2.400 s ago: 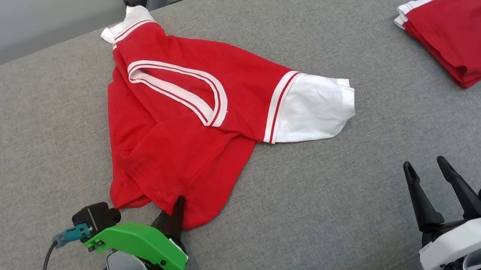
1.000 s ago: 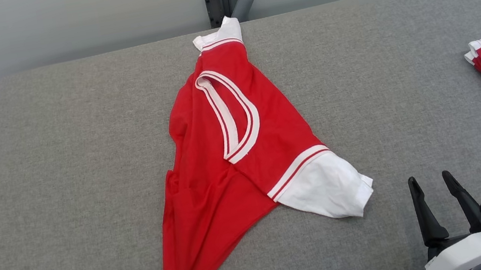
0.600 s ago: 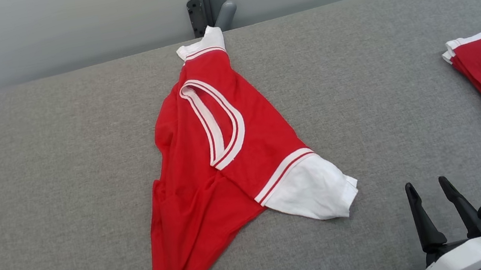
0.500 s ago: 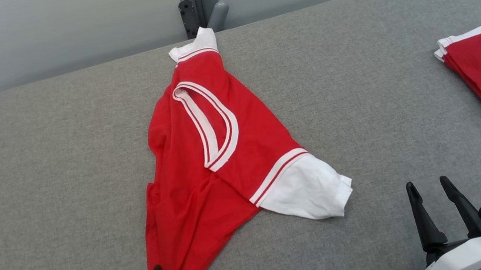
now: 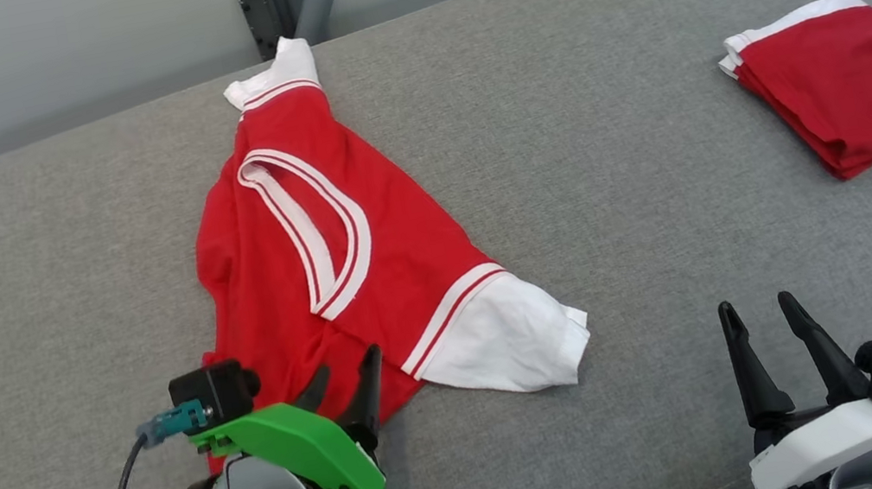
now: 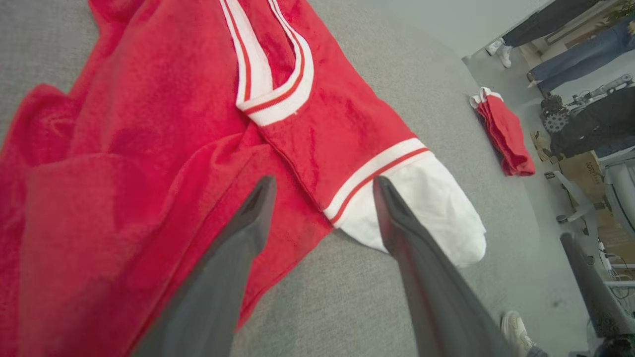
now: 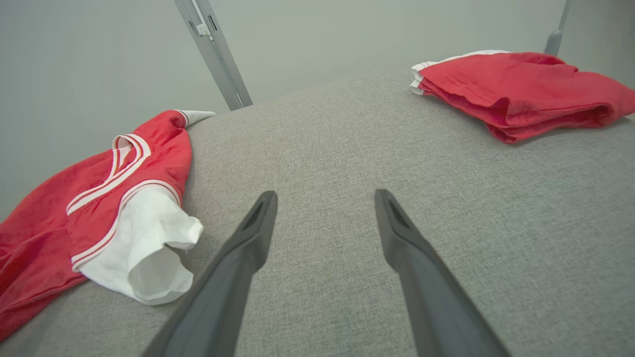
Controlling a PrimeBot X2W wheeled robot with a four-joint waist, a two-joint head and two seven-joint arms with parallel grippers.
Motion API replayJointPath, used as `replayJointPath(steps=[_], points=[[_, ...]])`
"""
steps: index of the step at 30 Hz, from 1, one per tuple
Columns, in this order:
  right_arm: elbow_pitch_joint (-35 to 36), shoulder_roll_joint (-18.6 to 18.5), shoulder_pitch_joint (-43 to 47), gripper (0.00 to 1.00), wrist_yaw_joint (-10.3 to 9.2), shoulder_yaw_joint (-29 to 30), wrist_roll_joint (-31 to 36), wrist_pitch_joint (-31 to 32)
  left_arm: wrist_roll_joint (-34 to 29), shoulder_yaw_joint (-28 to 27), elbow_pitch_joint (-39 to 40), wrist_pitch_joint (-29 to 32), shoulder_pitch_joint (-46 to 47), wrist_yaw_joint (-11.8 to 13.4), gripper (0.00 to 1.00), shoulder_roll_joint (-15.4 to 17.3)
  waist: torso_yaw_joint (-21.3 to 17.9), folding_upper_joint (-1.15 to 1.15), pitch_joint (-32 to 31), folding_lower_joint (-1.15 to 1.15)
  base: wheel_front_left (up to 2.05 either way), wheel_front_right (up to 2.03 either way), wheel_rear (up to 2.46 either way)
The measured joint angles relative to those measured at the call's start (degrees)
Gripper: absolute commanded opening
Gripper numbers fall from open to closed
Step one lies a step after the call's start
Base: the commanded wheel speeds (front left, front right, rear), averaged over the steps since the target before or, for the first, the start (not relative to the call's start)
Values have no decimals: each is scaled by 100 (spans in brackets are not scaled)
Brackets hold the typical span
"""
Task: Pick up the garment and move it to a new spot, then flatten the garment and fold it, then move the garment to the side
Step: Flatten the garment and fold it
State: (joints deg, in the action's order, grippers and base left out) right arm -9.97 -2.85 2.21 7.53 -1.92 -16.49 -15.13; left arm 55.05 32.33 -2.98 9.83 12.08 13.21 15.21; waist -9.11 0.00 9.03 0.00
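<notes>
Okay, we see left end effector spread wide, gripping nothing; red garment crumpled on grey worktop, just ahead, partly beneath its fingers. Right end effector spread, empty; folded red cloth well ahead-right of it.

The left tool stands with its two dark fingers spread wide and nothing between them. Beyond them the red garment lies rumpled on the grey tabletop. Its white-and-red striped collar is at the top, and its white sleeve is to the right, below a striped band. One fingertip shows against red cloth, the other against the sleeve band. Well apart, near the far right edge, lies a folded red cloth. Past the tabletop are a person's legs and a pale shoe.
</notes>
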Motion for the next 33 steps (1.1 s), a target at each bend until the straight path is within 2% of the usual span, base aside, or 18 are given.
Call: replayJointPath(steps=[6,11,16,17,18,19,22,26,33], points=[[-20,-1,-41,100,0,-8,-83,0,38,26,-1176,73,435,-90,100,-246,-337,0,77,0,0,0,0],[-20,1,-36,100,0,37,-99,0,190,-3,-1641,66,556,-294,100,-388,-525,0,114,0,0,0,0],[-19,1,-36,100,0,59,-99,0,187,43,-1990,25,753,-425,100,-461,-516,0,127,0,0,0,0],[-20,1,-42,100,0,58,-98,0,185,68,-2035,24,789,-471,85,-488,-507,0,127,0,0,0,0],[-20,2,-51,100,0,55,-97,0,180,92,-2084,19,832,-516,36,-523,-497,0,126,0,0,0,0],[-20,2,-59,100,0,57,-96,0,180,107,-2119,11,873,-549,0,-557,-488,0,125,0,0,0,0],[-19,2,-82,100,0,54,-89,0,172,162,-2216,-18,965,-672,0,-646,-467,0,121,0,0,0,0],[-18,2,-109,100,0,20,-82,0,-32,302,-2262,-85,1114,-775,0,-597,-494,0,114,0,0,0,0],[-24,0,-105,100,0,-5,-104,0,-107,447,-1400,174,1518,-893,0,-611,-596,0,134,0,0,0,0]])
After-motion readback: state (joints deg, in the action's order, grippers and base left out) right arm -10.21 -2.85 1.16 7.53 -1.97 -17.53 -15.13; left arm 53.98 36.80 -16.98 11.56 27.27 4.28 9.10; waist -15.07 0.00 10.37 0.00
